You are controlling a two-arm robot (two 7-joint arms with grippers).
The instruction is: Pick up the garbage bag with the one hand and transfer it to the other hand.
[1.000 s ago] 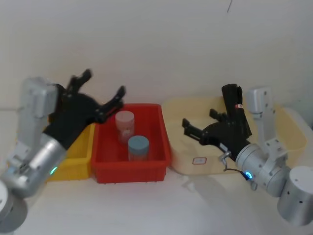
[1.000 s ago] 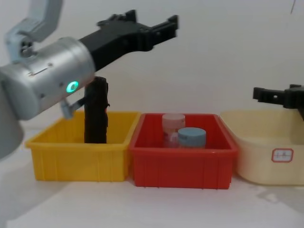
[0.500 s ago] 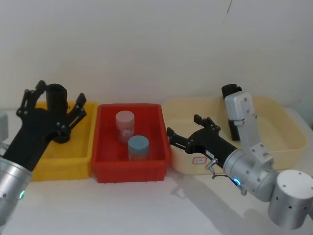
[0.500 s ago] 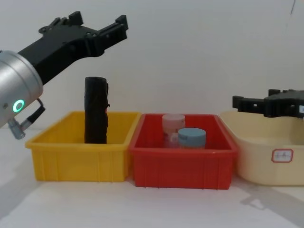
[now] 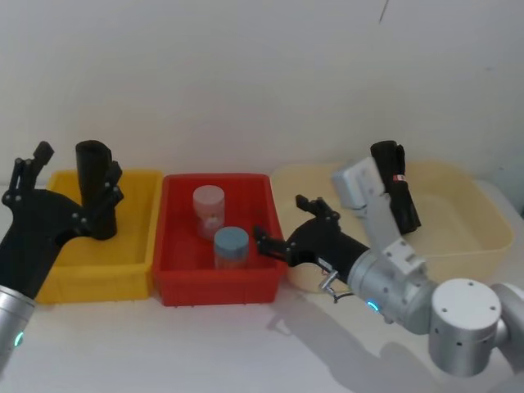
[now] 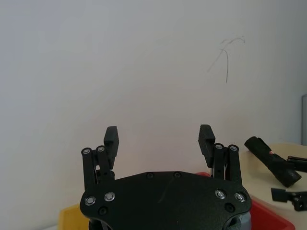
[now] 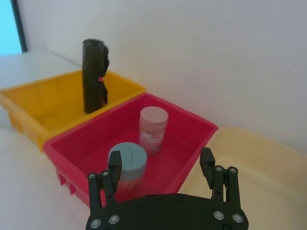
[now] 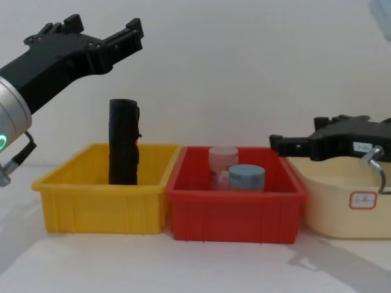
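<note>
Work is only beginning, judging by how things are lying: nothing is being held, so the pickup, the lift and the handover are all waiting to be done.

The bag [image 5: 88,176] is standing upright in the yellow bin [image 8: 98,204], toward its back, untouched. The left tool [image 8: 105,25], on the green-lit arm, is hovering with its fingers spread wide apart and empty. From the chest it is sitting clearly higher than the bag's top, with the fingertips reaching out roughly over it and the wrist trailing off to the left. From the head the two fingers are appearing to straddle the roll, but the height gap says they are not touching it. The tool is likely holding back and staying high, leaving the pickup to the right tool.

The right tool [image 5: 281,219], on the blue-lit arm, is also gaping and empty. It is pointing left over the right edge of the red bin [image 8: 232,213], well apart from the bag, probably moving left to pick it up.

A second roll [image 5: 401,205] is leaning in the cream basin [image 8: 330,201], behind the right arm.
</note>
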